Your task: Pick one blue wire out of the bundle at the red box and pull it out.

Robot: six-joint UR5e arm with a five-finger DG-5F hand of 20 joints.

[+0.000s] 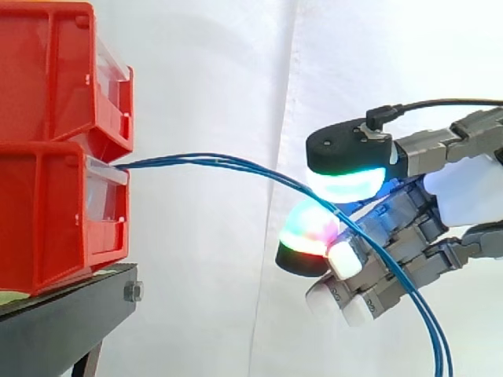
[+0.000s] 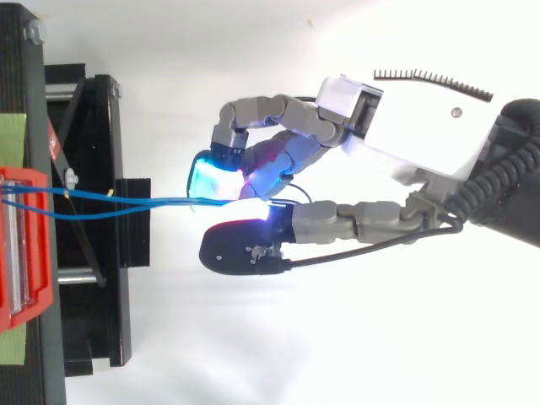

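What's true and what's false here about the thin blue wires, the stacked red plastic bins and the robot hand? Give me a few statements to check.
The thin blue wires leave the lower red plastic bin. True.
The robot hand is open, clear of the wires. False: its glowing fingertips pinch them.
The wires rest on the black metal stand. False: they span the air from bin to hand.
Past the hand, the wires hang downward. True.

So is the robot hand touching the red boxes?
No, the hand sits apart from the red boxes, with only the blue wires stretching across between them.
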